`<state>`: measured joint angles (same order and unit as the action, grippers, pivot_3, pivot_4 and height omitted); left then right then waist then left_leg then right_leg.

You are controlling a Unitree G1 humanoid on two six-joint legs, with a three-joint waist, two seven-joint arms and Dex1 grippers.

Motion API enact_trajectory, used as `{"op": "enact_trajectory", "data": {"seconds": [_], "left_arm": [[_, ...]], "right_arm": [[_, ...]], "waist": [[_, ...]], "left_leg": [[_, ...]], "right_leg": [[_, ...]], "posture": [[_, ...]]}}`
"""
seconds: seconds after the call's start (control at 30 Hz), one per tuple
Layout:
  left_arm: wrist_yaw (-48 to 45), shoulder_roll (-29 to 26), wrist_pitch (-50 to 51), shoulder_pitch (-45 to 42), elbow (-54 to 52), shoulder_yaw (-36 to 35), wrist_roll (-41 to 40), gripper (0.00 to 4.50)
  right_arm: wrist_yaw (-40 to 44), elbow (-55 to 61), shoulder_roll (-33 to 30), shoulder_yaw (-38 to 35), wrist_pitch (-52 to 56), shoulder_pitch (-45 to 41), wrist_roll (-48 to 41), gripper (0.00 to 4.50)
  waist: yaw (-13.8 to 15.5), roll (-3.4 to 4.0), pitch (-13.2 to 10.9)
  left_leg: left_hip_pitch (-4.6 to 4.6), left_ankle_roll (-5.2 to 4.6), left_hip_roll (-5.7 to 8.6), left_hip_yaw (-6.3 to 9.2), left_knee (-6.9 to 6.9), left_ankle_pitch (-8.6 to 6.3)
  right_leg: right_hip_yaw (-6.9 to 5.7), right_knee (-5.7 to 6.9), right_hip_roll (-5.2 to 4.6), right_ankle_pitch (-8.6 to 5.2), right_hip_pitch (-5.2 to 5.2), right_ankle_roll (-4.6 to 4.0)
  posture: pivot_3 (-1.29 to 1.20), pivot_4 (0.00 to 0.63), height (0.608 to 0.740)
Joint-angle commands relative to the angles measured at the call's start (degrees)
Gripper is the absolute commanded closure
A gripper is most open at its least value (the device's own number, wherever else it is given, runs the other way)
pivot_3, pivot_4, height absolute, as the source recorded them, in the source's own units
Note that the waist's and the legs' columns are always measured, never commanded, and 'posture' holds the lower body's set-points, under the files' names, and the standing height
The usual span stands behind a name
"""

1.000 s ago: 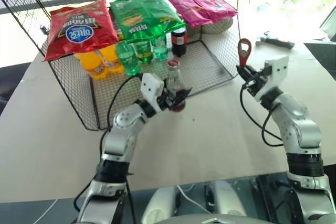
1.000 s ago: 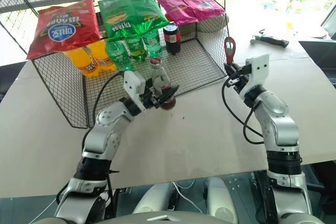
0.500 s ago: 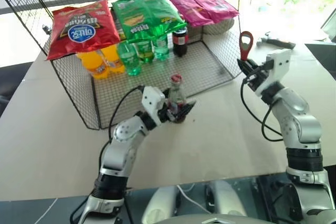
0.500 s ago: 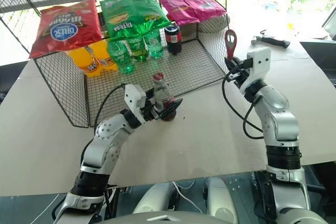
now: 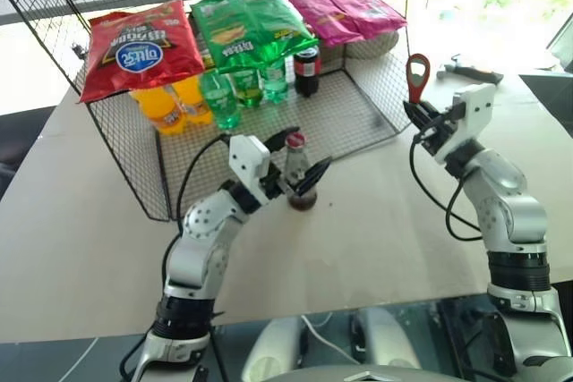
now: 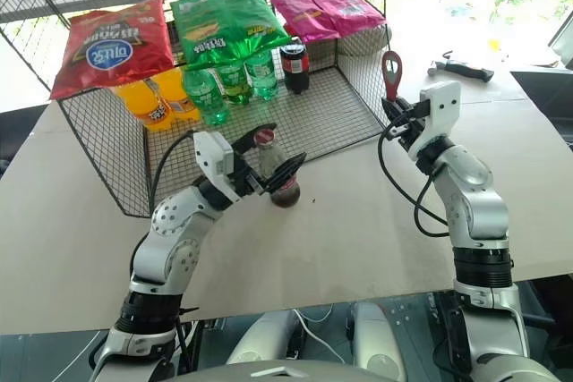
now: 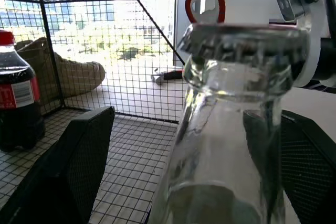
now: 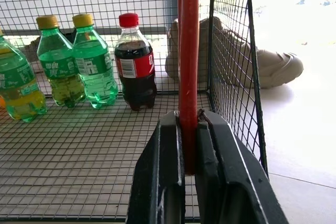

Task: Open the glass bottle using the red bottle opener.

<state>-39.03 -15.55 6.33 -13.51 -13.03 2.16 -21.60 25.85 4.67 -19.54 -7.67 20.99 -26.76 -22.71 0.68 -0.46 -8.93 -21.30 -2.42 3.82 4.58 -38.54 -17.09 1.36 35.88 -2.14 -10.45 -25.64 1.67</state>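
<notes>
The glass bottle (image 5: 299,178) stands upright on the table at the front edge of the wire rack, its red cap (image 5: 295,140) on top. My left gripper (image 5: 303,157) is open, one black finger on each side of the bottle's neck and apart from the glass. In the left wrist view the neck (image 7: 231,129) rises close between the spread fingers (image 7: 68,171). Off to the right, above the table, my right gripper (image 5: 421,119) is shut on the handle of the red bottle opener (image 5: 417,76), whose ring head points up. The right wrist view has the opener's handle (image 8: 188,77) clamped between the fingers (image 8: 167,177).
A black wire rack (image 5: 358,118) behind the bottle holds orange bottles (image 5: 166,105), green bottles (image 5: 242,87) and a squat dark bottle (image 5: 306,69), with chip bags (image 5: 242,24) on its top. A tool (image 5: 467,67) lies at the far right of the table.
The left gripper lowered the bottle onto the table, then opened and let go of it, and rose a little. The right gripper has kept still with the opener.
</notes>
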Motion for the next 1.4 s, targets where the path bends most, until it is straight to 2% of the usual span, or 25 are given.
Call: {"op": "enact_trajectory", "data": {"seconds": [0.03,0.1,0.2,0.23,0.3,0.47,0.57,0.73,1.1,1.23,1.4], "left_arm": [[-0.5,-0.5,0.1,-0.3,-3.1,-0.3,-1.5,0.28],[-0.6,-0.6,0.5,-0.2,-3.4,-0.2,-1.9,0.69],[-0.6,-0.9,1.0,0.1,-3.3,-0.2,-2.0,2.10],[-0.6,-1.1,1.1,0.3,-3.2,-0.1,-1.8,2.43],[-0.7,-1.6,1.4,0.7,-2.8,0.2,-1.2,2.39],[-1.2,-2.9,0.8,2.0,-1.0,1.0,0.7,2.39],[-1.0,-3.1,0.2,2.2,-0.1,1.1,1.2,2.39],[-0.9,-2.7,-0.4,1.7,1.3,1.3,1.5,2.39],[-0.4,-1.9,-1.6,0.3,4.3,1.2,1.5,2.39],[-0.5,-1.8,-1.9,-0.3,5.2,1.2,1.6,2.39],[-0.8,-1.8,-2.2,-0.9,6.1,1.2,1.8,2.39]], "right_arm": [[0.3,1.3,-0.4,-0.3,-1.2,-1.5,0.2,4.50],[0.4,1.4,-0.4,0.1,-1.3,-1.3,0.5,4.50],[0.9,2.2,-0.5,1.1,-1.8,-0.7,1.5,4.50],[1.1,2.9,-0.7,1.9,-2.2,-0.4,2.2,4.50],[1.8,4.7,-1.4,4.1,-3.7,0.5,4.5,4.50],[-0.1,9.9,-2.9,14.2,-16.1,4.2,19.7,4.50],[-2.9,8.9,-4.6,19.7,-25.6,5.2,31.2,4.50],[-7.1,4.7,-3.8,24.8,-33.4,3.9,42.0,4.50],[-13.4,-4.3,0.3,30.5,-46.4,1.5,51.2,4.50],[-15.0,-7.1,0.5,31.0,-50.3,1.2,52.1,4.50],[-12.1,-10.8,0.8,32.2,-51.4,2.4,49.1,4.50]], "waist": [[0.0,0.00,0.0],[0.0,0.00,0.0],[0.0,0.00,0.0],[0.0,0.00,0.0],[0.0,0.00,0.0],[-0.2,0.01,0.1],[-0.2,-0.03,0.1],[-0.2,-0.08,0.1],[-0.6,-0.26,0.4],[-0.8,-0.28,0.4],[-1.1,-0.28,0.4]], "left_leg": [[0.00,0.00,0.00,0.00,0.00,0.00],[0.00,0.00,0.00,0.00,0.00,0.00],[0.00,0.00,0.00,-0.01,0.00,0.00],[0.00,0.00,0.00,-0.01,0.00,0.00],[0.01,0.00,0.00,-0.01,0.00,0.00],[0.08,0.01,-0.01,-0.05,0.01,0.00],[0.24,0.01,-0.01,-0.16,0.01,0.00],[0.63,0.07,-0.02,-0.18,0.01,0.04],[0.74,0.21,-0.08,-0.15,0.02,0.12],[0.95,0.21,-0.07,-0.15,0.02,0.13],[1.62,0.20,-0.08,-0.13,0.13,0.11]], "right_leg": [[0.00,0.00,0.00,0.00,0.00,0.00],[-0.01,0.00,0.01,0.00,0.00,0.00],[-0.03,0.00,0.01,0.00,0.00,0.00],[-0.03,0.00,0.01,0.00,0.00,0.00],[-0.04,0.01,0.01,0.00,0.00,0.00],[-0.06,0.01,0.04,0.00,0.01,0.00],[-0.03,0.05,0.05,0.00,0.11,0.00],[-0.02,0.05,0.11,-0.01,0.43,0.00],[-0.03,0.05,0.19,0.07,0.51,-0.12],[-0.02,0.03,0.19,0.07,0.74,-0.12],[-0.04,-0.03,0.20,0.03,1.41,-0.12]], "posture": [[0.00,0.150,0.735],[0.00,0.150,0.735],[0.00,0.150,0.735],[0.00,0.150,0.735],[0.00,0.150,0.735],[0.00,0.150,0.735],[0.00,0.150,0.735],[0.00,0.150,0.735],[0.00,0.150,0.735],[0.00,0.150,0.735],[0.00,0.150,0.735]]}}
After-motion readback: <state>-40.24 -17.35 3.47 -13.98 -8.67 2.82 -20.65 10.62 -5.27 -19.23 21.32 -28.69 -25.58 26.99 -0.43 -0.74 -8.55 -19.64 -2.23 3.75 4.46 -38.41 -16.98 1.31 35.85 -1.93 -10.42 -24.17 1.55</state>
